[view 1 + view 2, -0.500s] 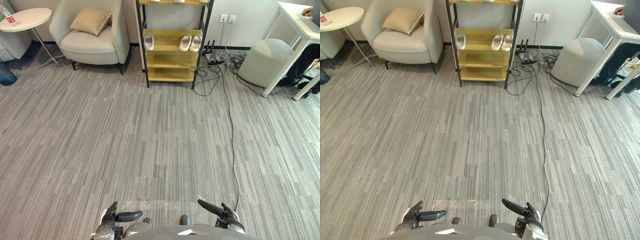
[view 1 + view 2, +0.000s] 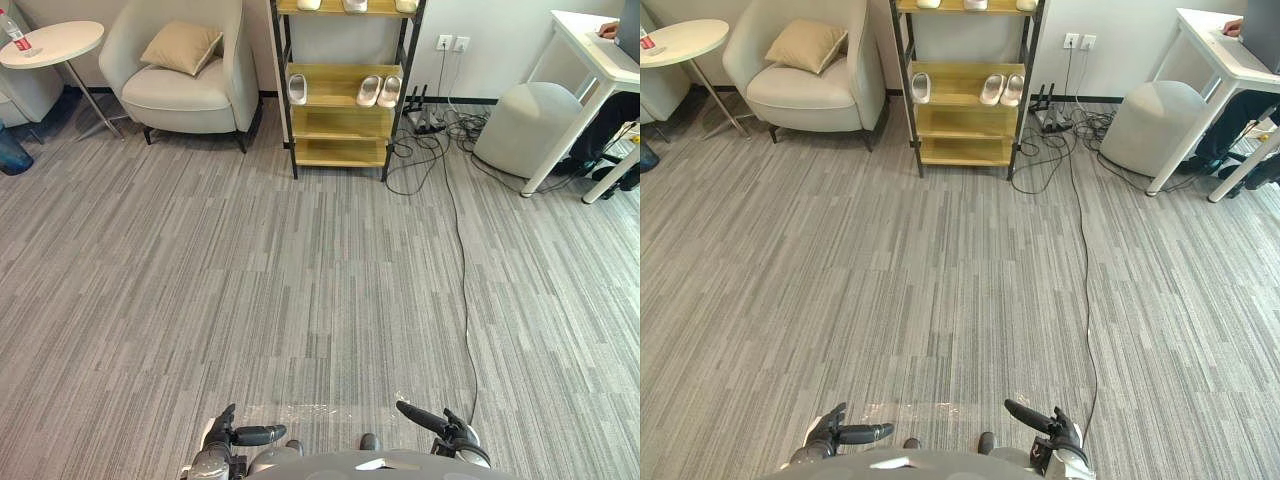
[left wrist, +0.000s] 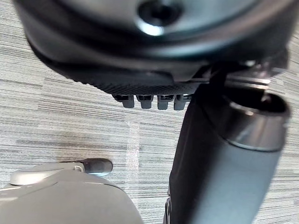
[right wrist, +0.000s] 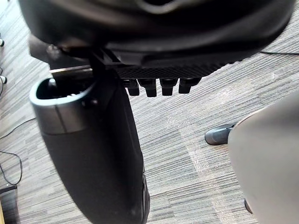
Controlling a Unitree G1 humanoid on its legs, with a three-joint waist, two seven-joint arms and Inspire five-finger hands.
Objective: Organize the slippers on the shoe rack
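The wooden shoe rack [image 2: 345,120] stands against the far wall. On its middle shelf a single white slipper [image 2: 298,88] lies at the left and a pair of white slippers [image 2: 379,90] lies at the right. More slippers [image 2: 354,5] sit on the shelf above. My left hand [image 2: 232,436] and right hand [image 2: 440,424] hang low at the near edge, far from the rack. In the wrist views the left hand [image 3: 219,163] and the right hand [image 4: 93,154] are relaxed, thumbs out, holding nothing above the carpet.
A beige armchair [image 2: 185,70] with a cushion stands left of the rack, and a round side table [image 2: 50,40] with a bottle beyond it. A grey pouf [image 2: 528,125], a tangle of cables [image 2: 425,125] and a white desk [image 2: 600,50] with a person lie to the right.
The whole picture has shifted slightly, so the rack sits a little lower and its upper shelf shows more. Both hands keep the same pose.
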